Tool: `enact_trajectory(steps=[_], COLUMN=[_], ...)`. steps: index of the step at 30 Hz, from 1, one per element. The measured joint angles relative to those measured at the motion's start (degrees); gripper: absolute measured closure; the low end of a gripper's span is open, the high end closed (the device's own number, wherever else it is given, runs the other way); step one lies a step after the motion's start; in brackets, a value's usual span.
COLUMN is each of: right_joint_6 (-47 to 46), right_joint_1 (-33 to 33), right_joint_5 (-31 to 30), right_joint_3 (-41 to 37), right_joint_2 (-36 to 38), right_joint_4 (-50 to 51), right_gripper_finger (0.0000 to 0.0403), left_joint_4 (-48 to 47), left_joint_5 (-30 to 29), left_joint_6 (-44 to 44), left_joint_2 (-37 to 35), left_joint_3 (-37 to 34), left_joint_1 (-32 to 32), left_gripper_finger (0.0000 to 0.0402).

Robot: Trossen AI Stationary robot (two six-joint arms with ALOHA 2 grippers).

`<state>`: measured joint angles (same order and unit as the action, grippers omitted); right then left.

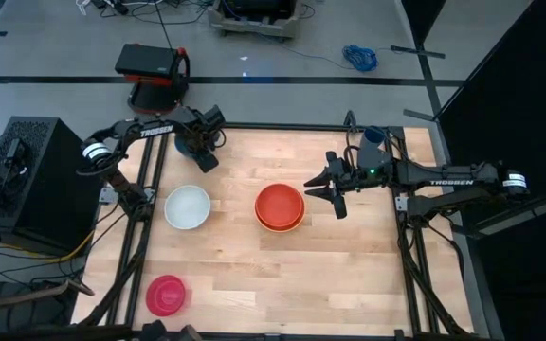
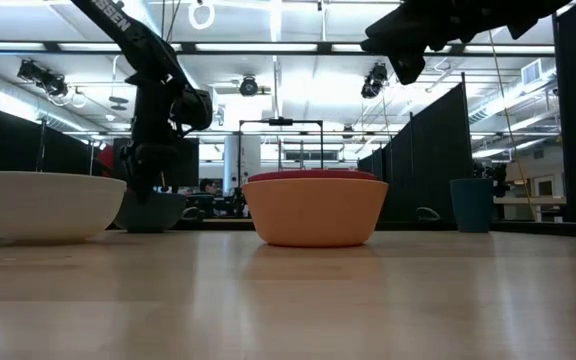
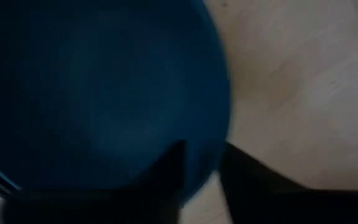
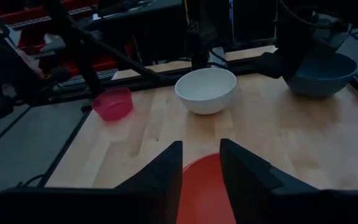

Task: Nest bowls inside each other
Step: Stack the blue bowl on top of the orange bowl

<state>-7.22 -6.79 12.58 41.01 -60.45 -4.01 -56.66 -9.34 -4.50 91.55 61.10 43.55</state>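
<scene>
The teal-blue bowl [image 4: 321,76] stands on its base at the table's far left. My left gripper [image 3: 202,171] points down at its rim and is shut on it. A red bowl [image 1: 280,203] lies nested in the orange bowl [image 2: 315,212] at the table's middle. The white bowl [image 1: 188,206] stands to its left. The pink bowl [image 1: 167,295] is near the front left corner. My right gripper [image 4: 201,155] hovers open above the table just right of the red bowl, holding nothing. My left gripper has the teal-blue bowl's rim [image 3: 221,140] between its two fingers, one finger [image 3: 166,174] inside the bowl and the other [image 3: 253,183] outside. The fingers come from above, pointing down, on the rim's side toward the table's near edge. The bowl's base rests on the table.
A dark blue cup [image 2: 473,205] stands at the far right, beside the right arm's frame. Black frame rails [image 1: 150,189] run along the table's left and right edges. Bare wood lies in front of the orange bowl and toward the near right.
</scene>
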Motion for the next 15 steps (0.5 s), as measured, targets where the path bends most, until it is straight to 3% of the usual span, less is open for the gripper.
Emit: enact_trajectory(steps=[6, 15], right_joint_6=[0.0, 1.0], right_joint_1=[0.0, -0.1], right_joint_5=[0.0, -0.5], right_joint_3=[0.0, 0.0], right_joint_2=[0.0, 0.0], right_joint_4=[0.0, 0.5], right_gripper_finger=[0.0311, 0.0320], left_joint_4=[-2.2, -5.2], left_joint_5=[0.0, 5.6], left_joint_6=[-0.9, -3.6], left_joint_2=[0.0, -6.0], left_joint_3=[1.0, 13.2], left_joint_1=[-0.1, -15.0], left_gripper_finger=[0.0400, 0.0401])
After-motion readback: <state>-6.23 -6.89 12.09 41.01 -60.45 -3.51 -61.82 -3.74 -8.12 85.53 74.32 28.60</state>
